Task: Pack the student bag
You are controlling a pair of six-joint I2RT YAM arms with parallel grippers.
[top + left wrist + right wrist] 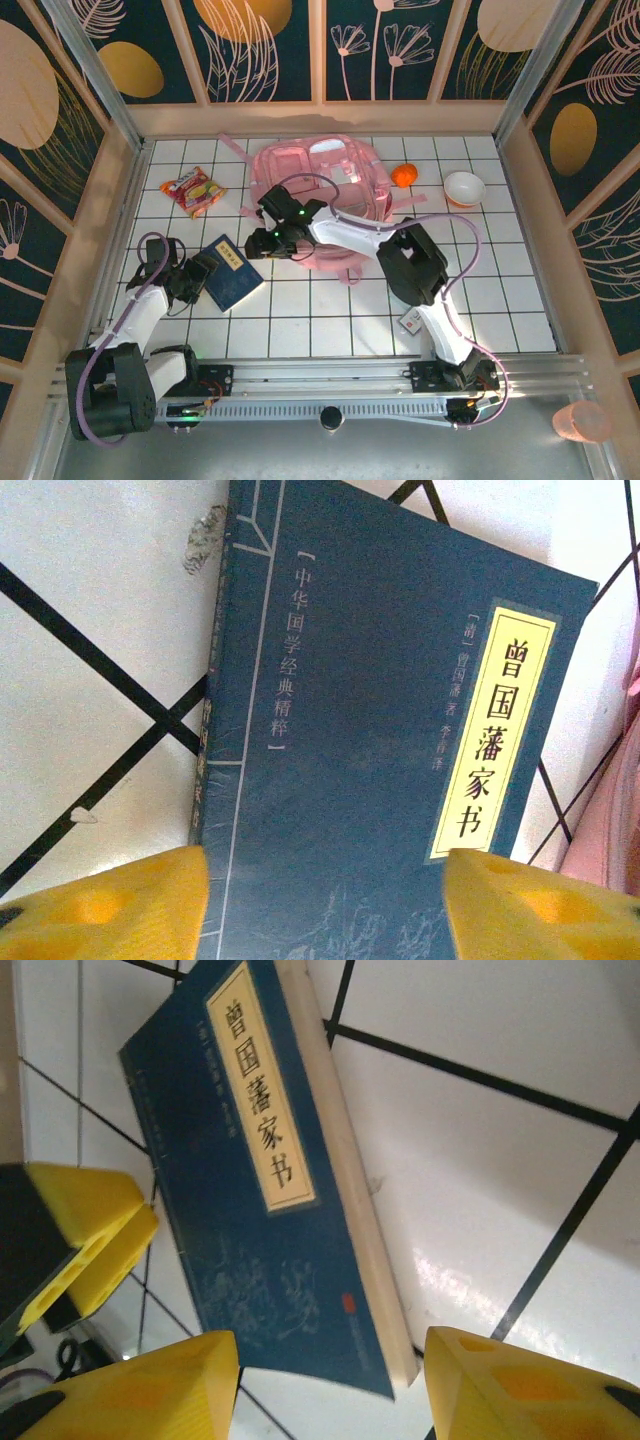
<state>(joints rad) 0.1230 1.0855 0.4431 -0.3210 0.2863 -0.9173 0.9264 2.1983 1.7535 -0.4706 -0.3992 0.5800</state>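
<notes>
Count: one student bag (330, 170) laid at the table's (500, 300) back, one blue book (238, 280) nearer, one orange (403, 176), one bowl (464, 187), one snack packet (194, 191). Left gripper (325, 910) and right gripper (330, 1400) are seen over the book, jaws apart.

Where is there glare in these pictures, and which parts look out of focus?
Top external: bright glare on the white table beside the right arm's base. Right wrist: a small glare spot on the tile beside the blue book; yellow fingertips soft. Left wrist: no strong glare, the book's title readable, near fingertips blurred.
</notes>
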